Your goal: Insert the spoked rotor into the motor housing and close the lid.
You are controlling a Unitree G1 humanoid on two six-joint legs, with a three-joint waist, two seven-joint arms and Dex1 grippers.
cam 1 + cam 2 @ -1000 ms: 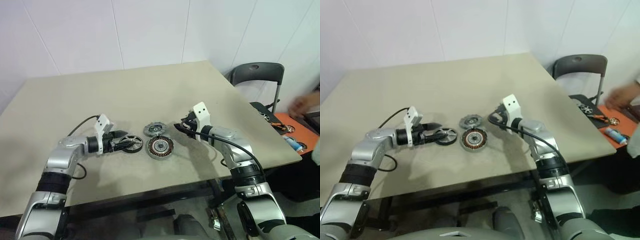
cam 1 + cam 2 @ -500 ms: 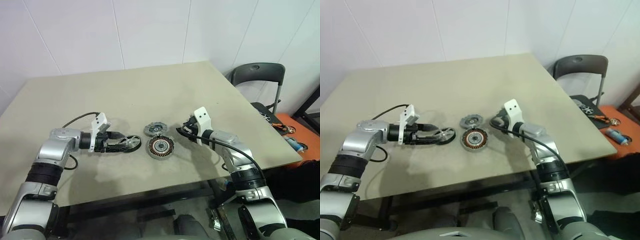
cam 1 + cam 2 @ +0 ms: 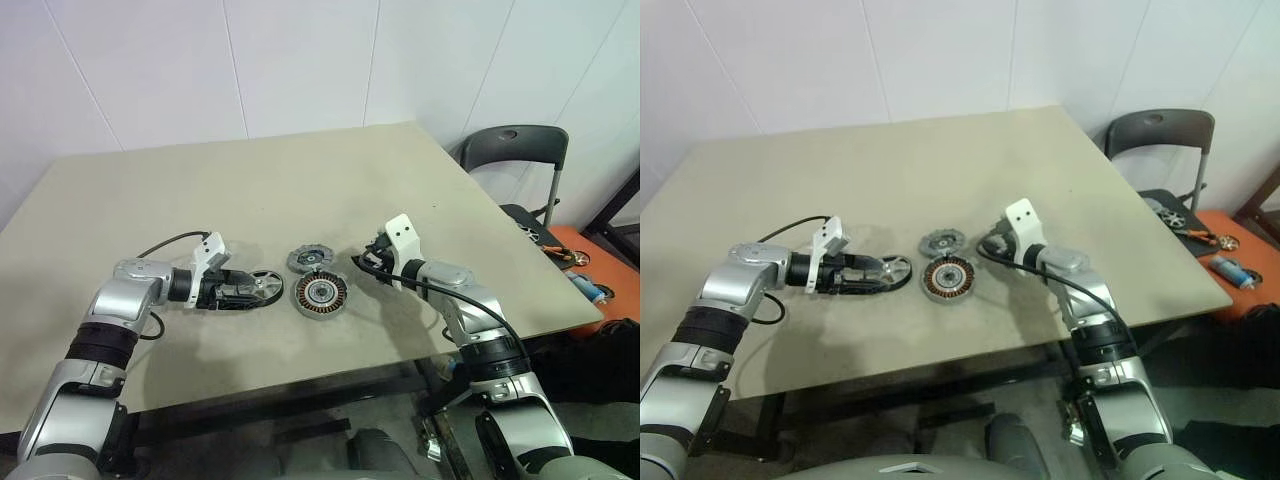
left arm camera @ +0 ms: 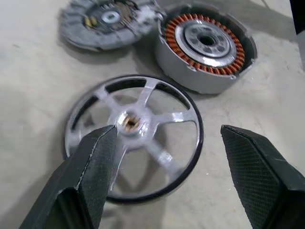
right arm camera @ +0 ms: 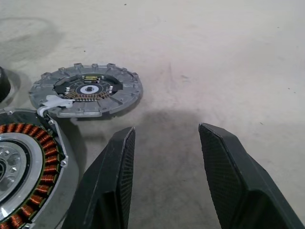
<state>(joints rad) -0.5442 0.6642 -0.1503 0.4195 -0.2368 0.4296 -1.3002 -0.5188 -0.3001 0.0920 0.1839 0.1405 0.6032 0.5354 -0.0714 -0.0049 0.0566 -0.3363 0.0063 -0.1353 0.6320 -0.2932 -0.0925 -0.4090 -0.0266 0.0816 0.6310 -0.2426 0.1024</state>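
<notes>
The spoked rotor (image 4: 133,136), a silver wheel with a dark rim, lies flat on the table. My left gripper (image 4: 167,138) is open and low over it, one finger (image 4: 97,162) overlapping its rim and the other standing past the far side. To the rotor's right sits the motor housing (image 3: 321,294), its copper windings facing up. Just behind the housing, the grey lid (image 3: 309,259) lies flat. My right gripper (image 5: 167,131) hovers open and empty to the right of the housing and lid.
The beige table (image 3: 250,190) has bare room behind and to both sides of the parts. Its right edge runs close to my right arm. Beyond it are a dark chair (image 3: 515,150) and an orange surface (image 3: 585,262) with small tools.
My left gripper has swung a little around the rotor and sunk slightly; the rotor still lies on the table. A person's hand at the far right has left the view.
</notes>
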